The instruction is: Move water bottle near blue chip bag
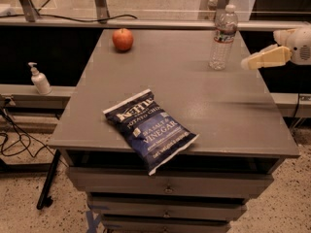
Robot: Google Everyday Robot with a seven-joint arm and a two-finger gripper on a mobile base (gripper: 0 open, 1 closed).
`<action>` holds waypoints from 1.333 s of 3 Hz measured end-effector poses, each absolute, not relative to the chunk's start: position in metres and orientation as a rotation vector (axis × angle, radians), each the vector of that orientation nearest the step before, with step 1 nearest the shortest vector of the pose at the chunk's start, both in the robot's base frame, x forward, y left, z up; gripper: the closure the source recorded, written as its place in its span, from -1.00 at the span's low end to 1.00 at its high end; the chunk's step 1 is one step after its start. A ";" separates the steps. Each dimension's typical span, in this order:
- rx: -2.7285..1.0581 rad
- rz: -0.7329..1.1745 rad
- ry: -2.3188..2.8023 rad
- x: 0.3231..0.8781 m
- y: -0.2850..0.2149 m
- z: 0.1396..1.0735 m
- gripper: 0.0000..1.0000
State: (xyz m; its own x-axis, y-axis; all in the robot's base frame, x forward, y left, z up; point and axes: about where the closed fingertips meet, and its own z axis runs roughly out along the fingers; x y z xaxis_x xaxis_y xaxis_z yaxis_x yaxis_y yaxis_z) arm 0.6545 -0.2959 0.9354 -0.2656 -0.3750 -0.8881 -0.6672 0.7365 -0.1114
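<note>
The water bottle point(223, 38), clear ribbed plastic with a white cap and a red-and-white label band, stands upright at the back right of the grey table point(214, 106). The blue chip bag point(149, 127), dark navy with white lettering, lies flat at the table's front edge, slightly overhanging it. My gripper point(252, 60) comes in from the right edge of the view, cream-coloured, pointing left toward the bottle and a short gap to the right of it, above the table's right side. It holds nothing.
A red apple point(122, 39) sits at the back left of the table. A small white pump dispenser bottle point(39, 79) stands on a low ledge to the left. Drawers are under the tabletop. Cables lie on the floor at the left.
</note>
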 end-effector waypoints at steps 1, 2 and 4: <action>-0.805 0.348 1.888 0.654 -0.296 0.935 -1.00; -0.736 0.360 1.883 0.664 -0.292 0.927 -1.00; -0.561 0.504 1.821 0.714 -0.253 0.924 -1.00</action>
State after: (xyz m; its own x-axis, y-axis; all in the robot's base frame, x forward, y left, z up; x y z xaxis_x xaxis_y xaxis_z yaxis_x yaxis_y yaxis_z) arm 0.7135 -0.2530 0.9237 -0.2768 -0.1297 -0.9521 -0.6008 0.7966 0.0661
